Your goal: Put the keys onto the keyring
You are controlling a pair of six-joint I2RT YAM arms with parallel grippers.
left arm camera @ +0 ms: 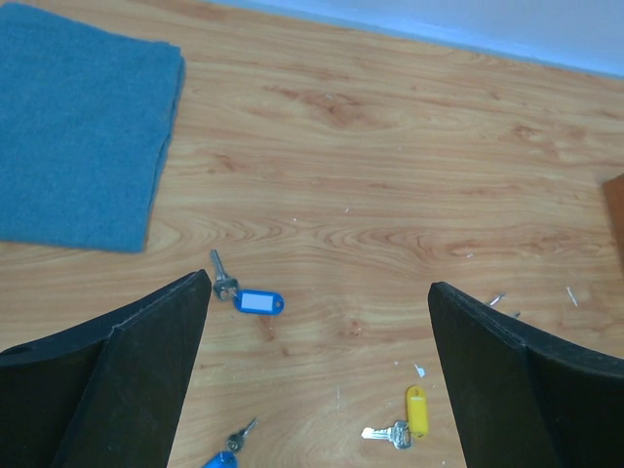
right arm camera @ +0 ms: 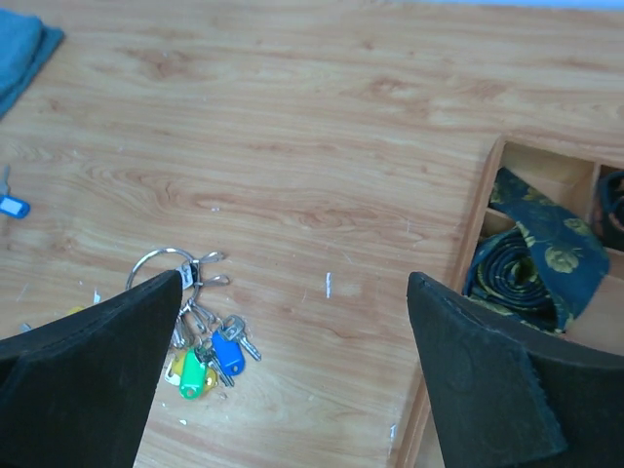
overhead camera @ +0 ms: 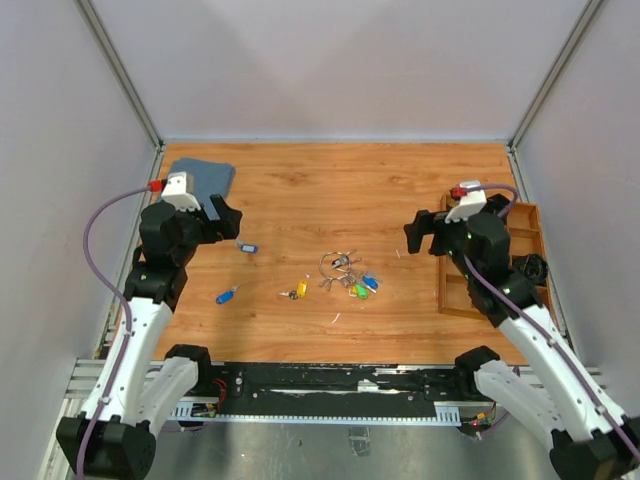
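The silver keyring (overhead camera: pixel 334 262) lies on the wooden table near the middle, with several keys (overhead camera: pixel 358 284) bunched on small clips at its near right. In the right wrist view the keyring (right arm camera: pixel 159 261) shows beside the left finger, with a blue-tagged key (right arm camera: pixel 227 352) and a green-tagged one (right arm camera: pixel 195 375) among the bunch. Loose keys lie apart: a blue-tagged key (left arm camera: pixel 248 298), a yellow-tagged key (left arm camera: pixel 409 419) and a blue-headed key (left arm camera: pixel 229 450). My left gripper (left arm camera: pixel 317 285) hangs open above them. My right gripper (right arm camera: pixel 294 283) is open too, holding nothing, to the right of the bunch.
A folded blue cloth (overhead camera: pixel 203 177) lies at the back left. At the right stands a wooden compartment tray (overhead camera: pixel 528 208) that holds a rolled dark patterned tie (right arm camera: pixel 531 255). Grey walls close in the table on three sides.
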